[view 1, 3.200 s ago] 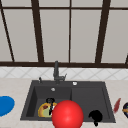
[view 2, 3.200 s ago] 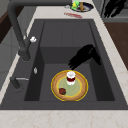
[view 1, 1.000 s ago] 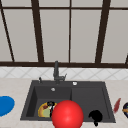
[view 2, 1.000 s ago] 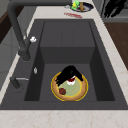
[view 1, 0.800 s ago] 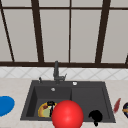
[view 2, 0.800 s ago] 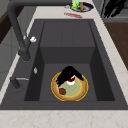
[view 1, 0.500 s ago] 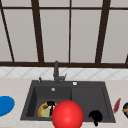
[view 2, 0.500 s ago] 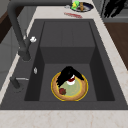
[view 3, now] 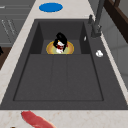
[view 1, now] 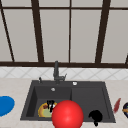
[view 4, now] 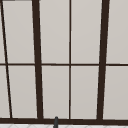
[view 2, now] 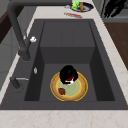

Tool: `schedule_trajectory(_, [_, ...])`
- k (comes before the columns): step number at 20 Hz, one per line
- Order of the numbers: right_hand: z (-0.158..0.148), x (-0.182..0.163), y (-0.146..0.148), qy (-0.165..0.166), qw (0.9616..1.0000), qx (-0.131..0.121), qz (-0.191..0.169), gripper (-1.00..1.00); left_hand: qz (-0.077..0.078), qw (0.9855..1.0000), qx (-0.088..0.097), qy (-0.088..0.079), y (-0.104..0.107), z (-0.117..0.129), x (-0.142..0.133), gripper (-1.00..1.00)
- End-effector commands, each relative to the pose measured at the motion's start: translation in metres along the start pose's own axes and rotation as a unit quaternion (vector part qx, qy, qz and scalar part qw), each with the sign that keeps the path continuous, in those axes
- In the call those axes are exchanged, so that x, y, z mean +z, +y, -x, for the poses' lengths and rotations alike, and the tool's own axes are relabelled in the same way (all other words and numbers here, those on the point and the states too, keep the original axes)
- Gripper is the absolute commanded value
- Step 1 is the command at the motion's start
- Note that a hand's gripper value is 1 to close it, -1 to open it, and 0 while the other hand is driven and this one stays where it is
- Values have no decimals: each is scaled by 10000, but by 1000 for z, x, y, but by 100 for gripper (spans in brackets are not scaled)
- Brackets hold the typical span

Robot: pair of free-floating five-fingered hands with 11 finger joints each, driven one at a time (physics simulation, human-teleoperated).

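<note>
A yellow-rimmed plate (view 2: 79,90) with a pale green middle lies on the floor of the sink's deep left basin (view 1: 37,100). My left hand (view 2: 68,73) is down on the plate, its fingers curled over a small red-and-white item (view 2: 69,80) that is mostly hidden under it. The same left hand (view 1: 50,104) (view 3: 61,39) covers that item (view 3: 60,47) from the other sides too. A brown lump (view 2: 61,91) lies on the plate beside it. My right hand (view 1: 95,116) hangs by the sink's front right edge, and its straight fingers (view 2: 113,7) show off the counter.
A big red ball (view 1: 67,115) stands before the sink's front edge. A blue plate (view 1: 5,105) lies on the left counter. A red strip (view 1: 116,105) and a dish (view 2: 81,6) of food lie on the right. The dark faucet (view 1: 56,71) rises behind the basin.
My left hand came down from above the red-and-white item onto the plate and now covers it. Over the last second it has hardly moved. The right hand stayed still.
</note>
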Motion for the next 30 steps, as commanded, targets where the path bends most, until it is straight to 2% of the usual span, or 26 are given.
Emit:
schedule_trajectory(1, [0, 0, 0, 0, 10000, 0, 0, 0, 1, 10000, -35, -3, 11, -12, -2, 100])
schedule_trajectory(4, [0, 0, 0, 0, 10000, 0, 0, 0, -56, 10000, -38, -9, 27, -29, -2, 100])
schedule_trajectory(7, [0, 0, 0, 0, 10000, 0, 0, 0, -42, 10000, -54, 40, 40, -45, -1, 100])
schedule_trajectory(12, [0, 0, 0, 0, 10000, 0, 0, 0, -84, 9998, -165, 72, 59, -85, 9, 100])
schedule_trajectory(17, [0, 0, 0, 0, 10000, 0, 0, 0, -140, 9998, -106, 136, 78, -121, 17, 100])
schedule_trajectory(23, [0, 0, 0, 0, 10000, 0, 0, 0, -122, 9998, -87, 128, 101, -165, 34, 100])
schedule_trajectory(24, [0, 0, 0, 0, 10000, 0, 0, 0, -113, 9998, -54, 133, 106, -172, 37, 100])
schedule_trajectory(25, [0, 0, 0, 0, 10000, 0, 0, 0, -203, 9993, 213, 227, 111, -169, 42, 100])
schedule_trajectory(30, [0, 0, 0, 0, 10000, 0, 0, 0, -157, 9994, 226, 221, 126, -194, 59, 100])
